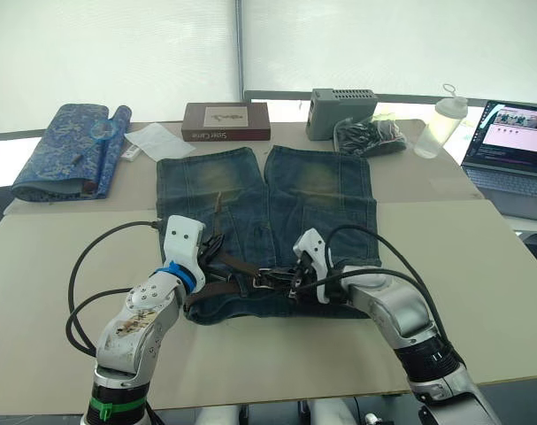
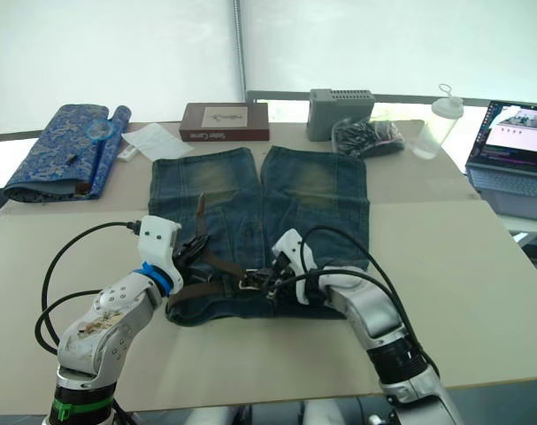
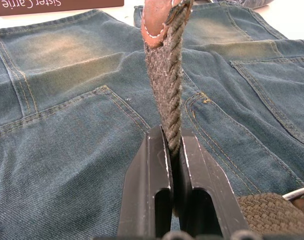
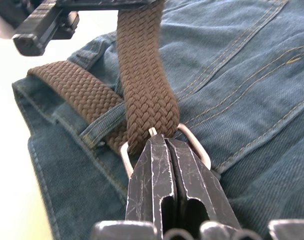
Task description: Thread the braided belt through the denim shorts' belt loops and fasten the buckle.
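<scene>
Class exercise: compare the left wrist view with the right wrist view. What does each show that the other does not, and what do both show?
Left wrist view alone: the left gripper shut on the braided belt near its leather-tipped end, which stands up from the fingers, plus the edge of a brown box beyond the shorts' legs.

Right wrist view alone: the right gripper shut at the silver buckle, the belt passing through the frame, and a stretch of belt under a belt loop.

Both: the denim shorts and the brown woven belt.

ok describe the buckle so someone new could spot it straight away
Find the denim shorts spread on the table. At the middle of their waistband, nearest the robot, the right pincer is shut on the buckle: a silver frame, the only metal on the brown belt.
</scene>
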`<state>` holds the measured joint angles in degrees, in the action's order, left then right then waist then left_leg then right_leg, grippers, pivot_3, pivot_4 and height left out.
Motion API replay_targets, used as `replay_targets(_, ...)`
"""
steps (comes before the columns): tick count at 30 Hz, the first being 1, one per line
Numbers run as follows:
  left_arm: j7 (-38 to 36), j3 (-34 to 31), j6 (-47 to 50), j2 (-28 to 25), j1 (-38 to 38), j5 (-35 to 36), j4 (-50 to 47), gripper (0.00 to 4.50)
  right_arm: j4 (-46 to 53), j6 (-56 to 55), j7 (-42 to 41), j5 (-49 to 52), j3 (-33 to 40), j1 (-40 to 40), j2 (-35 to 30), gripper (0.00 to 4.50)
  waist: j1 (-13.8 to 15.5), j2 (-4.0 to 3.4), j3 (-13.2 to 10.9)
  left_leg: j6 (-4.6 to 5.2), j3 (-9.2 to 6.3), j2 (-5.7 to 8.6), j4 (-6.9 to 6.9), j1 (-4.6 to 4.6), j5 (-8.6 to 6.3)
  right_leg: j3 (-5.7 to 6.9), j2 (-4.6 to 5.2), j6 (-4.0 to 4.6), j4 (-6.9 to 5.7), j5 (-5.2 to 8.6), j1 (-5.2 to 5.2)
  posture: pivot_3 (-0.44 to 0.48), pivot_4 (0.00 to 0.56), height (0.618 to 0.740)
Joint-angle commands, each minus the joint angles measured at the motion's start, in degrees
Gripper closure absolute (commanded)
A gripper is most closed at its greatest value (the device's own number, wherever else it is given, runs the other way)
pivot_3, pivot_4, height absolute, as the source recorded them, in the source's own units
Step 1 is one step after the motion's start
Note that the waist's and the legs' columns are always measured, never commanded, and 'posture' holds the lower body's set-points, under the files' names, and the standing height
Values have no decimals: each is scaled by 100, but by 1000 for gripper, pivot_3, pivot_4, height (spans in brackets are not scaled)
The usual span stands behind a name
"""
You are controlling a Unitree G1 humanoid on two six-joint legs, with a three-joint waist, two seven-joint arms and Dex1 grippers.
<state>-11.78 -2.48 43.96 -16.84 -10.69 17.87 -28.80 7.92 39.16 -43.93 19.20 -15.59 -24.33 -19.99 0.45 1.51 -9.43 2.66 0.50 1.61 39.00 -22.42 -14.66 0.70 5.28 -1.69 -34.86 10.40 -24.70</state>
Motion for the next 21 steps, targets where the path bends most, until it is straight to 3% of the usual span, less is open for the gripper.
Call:
replay_targets(1, 54, -116, -122, -35, 0, -52, -273, 4500, 14, -144, -87, -82, -78, 34, -62, 4435, 3, 0, 0, 0, 0, 0, 0, 0, 0, 0, 0, 0, 0, 0, 0, 0, 150, 740)
replay_targets(21, 140, -258, -138, -77, -110, -50, -253, 4500, -718, -385, -305, -1048, -830, -365, -267, 4435, -25, 0, 1, -2, -1, -4, 0, 31, 1, 2, -4, 3, -2, 3, 29, 0, 150, 740)
